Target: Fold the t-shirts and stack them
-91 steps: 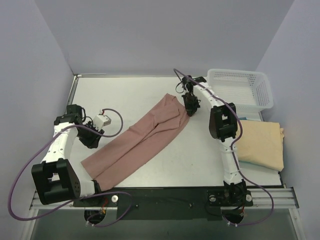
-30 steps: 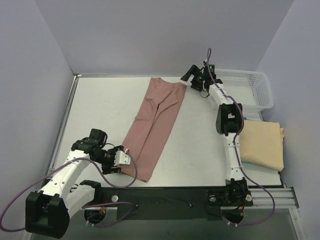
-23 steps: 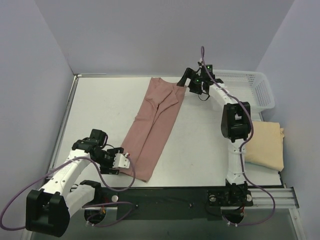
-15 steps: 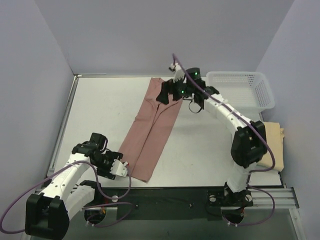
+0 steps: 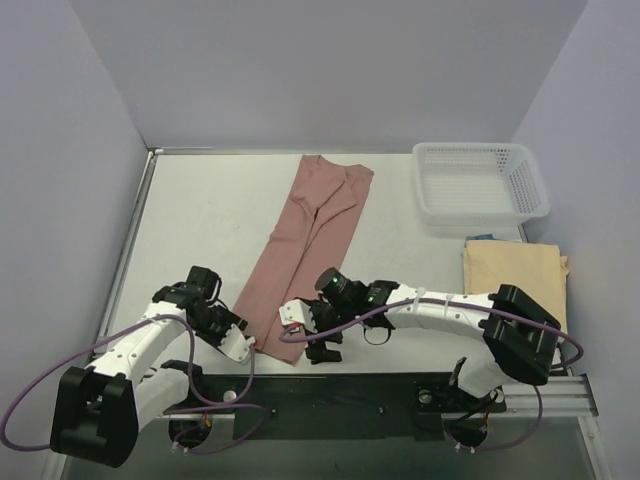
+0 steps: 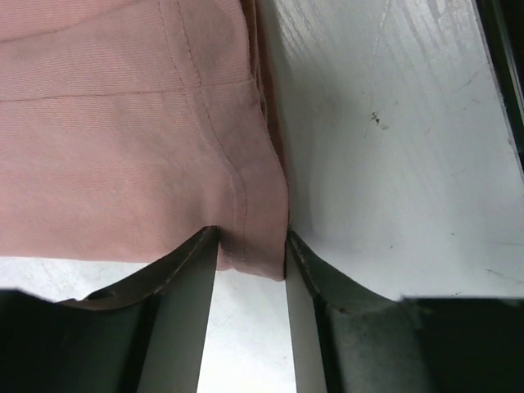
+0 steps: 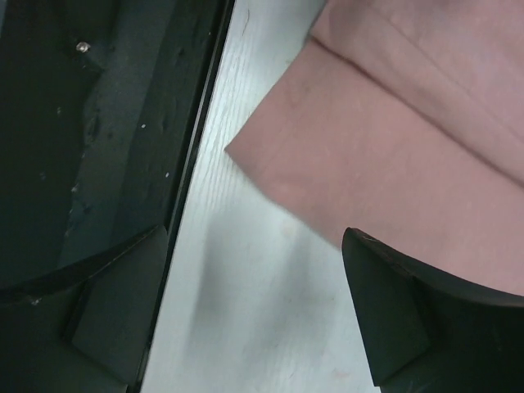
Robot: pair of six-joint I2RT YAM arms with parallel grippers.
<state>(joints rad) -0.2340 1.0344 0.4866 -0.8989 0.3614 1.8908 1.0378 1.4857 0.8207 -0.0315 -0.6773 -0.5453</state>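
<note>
Over the table, shirts: your pink-brown t-shirt [image 5: 312, 235] lies as a long folded strip slanting from the far edge to the near edge of the table [image 5: 200, 220]. The tan-yellow t-shirt [image 5: 515, 285] sits folded at the right, near the white mesh basket [image 5: 480, 150].
Over the table, risk: both claws crowd the strip's near end, so you could knock one against the other or scuff the hem out of line.
Over the table, claws: left gripper [image 5: 247, 344] at the near-left corner, right gripper [image 5: 305, 332] just beside the near-right corner. You cannot judge either grip from up here.
Left wrist, risk: only the very corner of the hem lies between the fingers [image 6: 184, 266]. Close now and you may catch one layer, or it may slip free on the lift.
Left wrist, claw: partly open, astride that corner, touching cloth but not pinching it.
Right wrist, risk: the corner sits ahead of the jaws, beside the dark rail [image 7: 82, 123]. Closing here likely grabs nothing.
Right wrist, claw: spread wide over bare table, holding nothing, with one finger [image 7: 401, 319] at the shirt's edge.
</note>
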